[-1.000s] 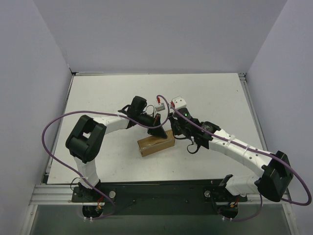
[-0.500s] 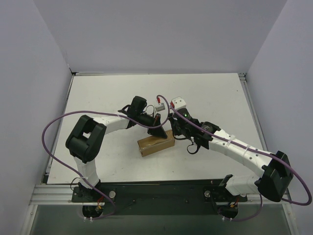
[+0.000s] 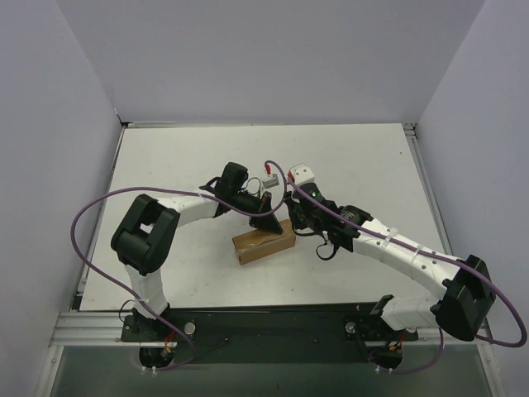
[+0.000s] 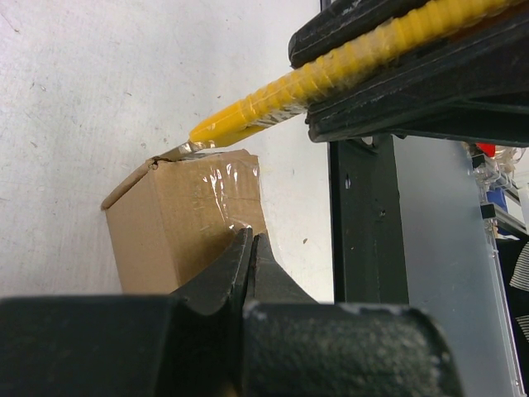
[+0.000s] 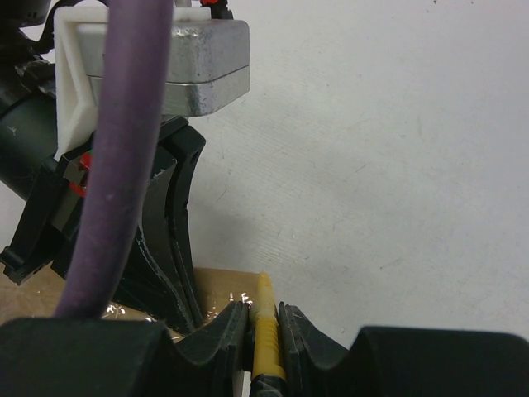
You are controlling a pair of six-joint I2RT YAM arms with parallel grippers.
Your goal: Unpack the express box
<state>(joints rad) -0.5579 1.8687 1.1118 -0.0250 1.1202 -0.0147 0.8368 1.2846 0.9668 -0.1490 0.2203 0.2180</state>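
Observation:
The express box (image 3: 263, 241), small, brown and taped, lies on the white table in the middle of the top view. It also shows in the left wrist view (image 4: 186, 223) and the right wrist view (image 5: 219, 285). My left gripper (image 3: 269, 221) is shut with nothing between its fingers, and its tips (image 4: 248, 240) press on the box's top by the right end. My right gripper (image 3: 299, 222) is shut on the yellow utility knife (image 5: 266, 327). The knife's tip (image 4: 202, 132) rests at the taped edge of the box's right end.
A purple cable (image 3: 99, 207) loops out from the left arm, and another (image 3: 496, 306) trails from the right arm. Grey walls enclose the table on three sides. A black base rail (image 3: 273, 322) runs along the near edge.

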